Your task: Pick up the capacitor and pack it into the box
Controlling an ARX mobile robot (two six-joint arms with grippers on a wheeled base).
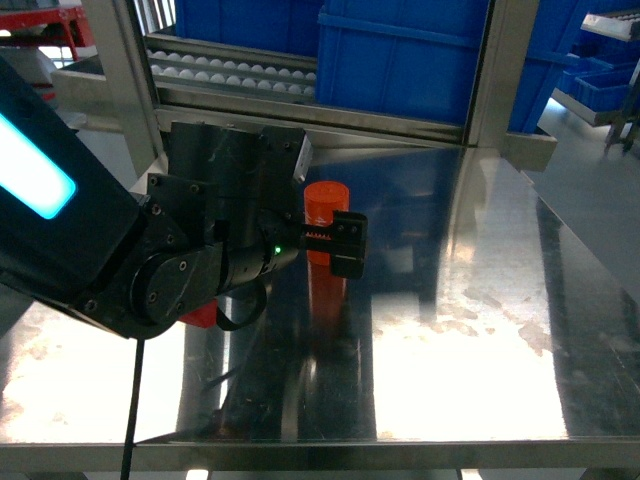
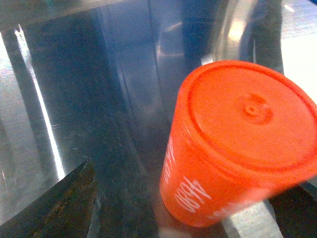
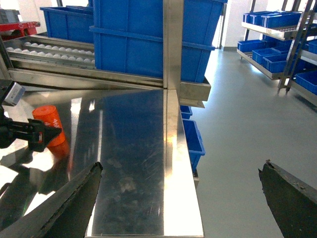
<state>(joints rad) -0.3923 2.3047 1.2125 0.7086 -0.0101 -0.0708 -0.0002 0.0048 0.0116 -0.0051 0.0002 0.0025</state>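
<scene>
A steel table (image 1: 480, 300) is filling most of the head view, its polished top throwing back glare in the lower half. Blue crates (image 1: 400, 50) are sitting on a roller rack (image 1: 230, 75) along the top of that frame, and more blue bins are standing on shelves at the upper right of the right wrist view.

The left arm (image 1: 120, 250) is reaching in from the left edge of the head view toward the centre. Its left gripper (image 1: 325, 235) is open around the capacitor (image 1: 325, 215), an orange cylinder standing upright on the table at the centre; one black finger (image 1: 345, 240) is at its side, the other being hidden.

In the right wrist view, the right gripper (image 3: 181, 198) is hanging with jaws spread wide, holding nothing.
</scene>
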